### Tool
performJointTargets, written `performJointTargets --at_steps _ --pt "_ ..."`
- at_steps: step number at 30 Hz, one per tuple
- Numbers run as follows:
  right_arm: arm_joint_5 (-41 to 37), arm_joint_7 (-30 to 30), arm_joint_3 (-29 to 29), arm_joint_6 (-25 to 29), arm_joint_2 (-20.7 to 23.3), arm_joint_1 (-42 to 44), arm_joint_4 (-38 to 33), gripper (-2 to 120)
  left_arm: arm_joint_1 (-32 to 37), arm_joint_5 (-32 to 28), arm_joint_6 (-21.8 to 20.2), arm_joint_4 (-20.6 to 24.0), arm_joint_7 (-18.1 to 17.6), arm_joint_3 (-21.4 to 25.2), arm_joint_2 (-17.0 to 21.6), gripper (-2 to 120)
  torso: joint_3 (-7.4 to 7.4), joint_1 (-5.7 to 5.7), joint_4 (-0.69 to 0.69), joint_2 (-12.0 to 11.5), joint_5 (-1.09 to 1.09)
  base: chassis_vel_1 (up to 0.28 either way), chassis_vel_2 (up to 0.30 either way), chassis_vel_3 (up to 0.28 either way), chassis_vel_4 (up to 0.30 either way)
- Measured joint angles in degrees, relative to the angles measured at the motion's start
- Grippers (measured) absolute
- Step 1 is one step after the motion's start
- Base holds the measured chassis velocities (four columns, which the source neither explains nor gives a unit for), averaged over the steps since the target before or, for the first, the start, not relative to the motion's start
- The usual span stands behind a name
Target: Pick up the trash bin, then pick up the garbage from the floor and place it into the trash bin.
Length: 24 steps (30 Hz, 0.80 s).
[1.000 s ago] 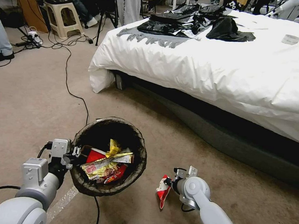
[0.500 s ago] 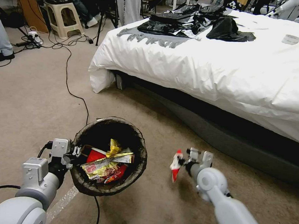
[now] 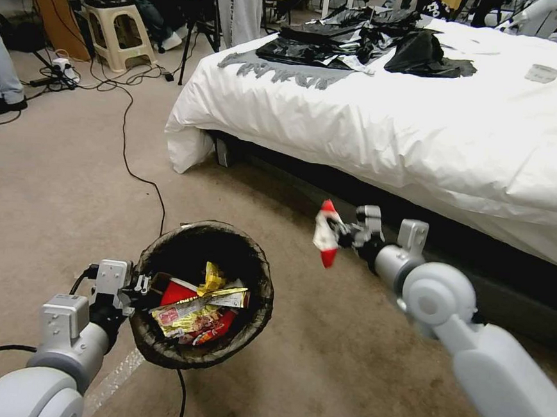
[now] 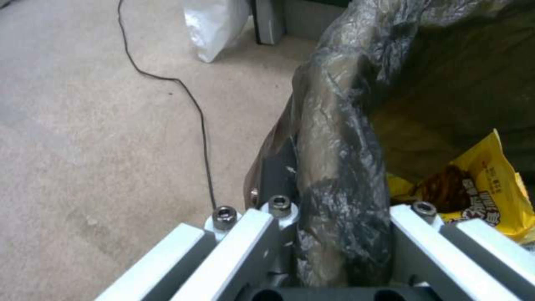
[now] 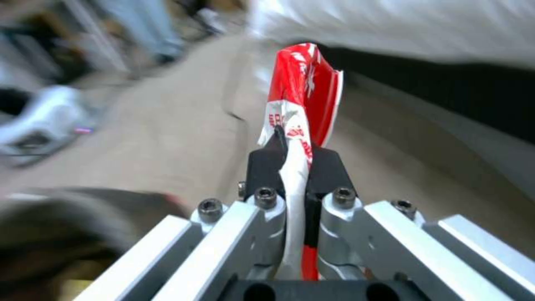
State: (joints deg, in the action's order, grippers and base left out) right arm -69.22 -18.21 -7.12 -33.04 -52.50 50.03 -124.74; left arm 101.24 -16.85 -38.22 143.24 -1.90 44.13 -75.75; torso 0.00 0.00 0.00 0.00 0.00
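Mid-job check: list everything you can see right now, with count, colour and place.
trash bin: one, dark liner, held above the carpet at front left.
snack wrappers: several, red and yellow, inside the bin.
red wrapper: one, red and white, in the air to the right of the bin.
bed: one, white, far right.
dark clothes: a pile, black, on the bed.
cable: one, black, across the carpet.
stool: one, beige, far left.
left end effector: shut on the bin's rim.
right end effector: shut on the red wrapper.

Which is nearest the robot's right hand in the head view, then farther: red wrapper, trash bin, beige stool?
1. Red wrapper, pinched in the right hand.
2. Trash bin, lower, to its left.
3. Beige stool, far across the room.
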Motion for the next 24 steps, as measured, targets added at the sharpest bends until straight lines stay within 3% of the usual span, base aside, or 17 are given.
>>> performJointTargets --at_steps 8,13,15,24 --pt "-4.17 1.69 4.60 -0.71 -0.46 -6.80 -6.05 0 -0.22 0.21 -0.03 0.00 -0.02 -0.38 0.25 1 0.00 0.00 0.00 0.00 0.00 0.000 0.000 0.000 0.000" --pt "-6.51 1.78 10.88 -0.82 -1.72 -12.27 -8.02 0 -0.51 0.42 -0.05 0.00 -0.02 -0.61 0.24 1 0.00 0.00 0.01 0.00 -0.01 0.000 0.000 0.000 0.000" --pt "-8.21 1.73 16.16 -0.89 -2.88 -16.12 -8.61 0 -0.78 0.50 -0.07 0.00 -0.02 -0.60 0.10 1 0.00 0.00 0.00 0.00 -0.01 0.000 0.000 0.000 0.000" --pt "-9.38 -0.18 23.57 -2.06 -3.91 -19.08 -8.66 0 -0.87 0.54 -0.09 0.00 -0.02 -0.36 0.04 1 0.00 0.00 0.00 0.00 -0.01 0.000 0.000 0.000 0.000"
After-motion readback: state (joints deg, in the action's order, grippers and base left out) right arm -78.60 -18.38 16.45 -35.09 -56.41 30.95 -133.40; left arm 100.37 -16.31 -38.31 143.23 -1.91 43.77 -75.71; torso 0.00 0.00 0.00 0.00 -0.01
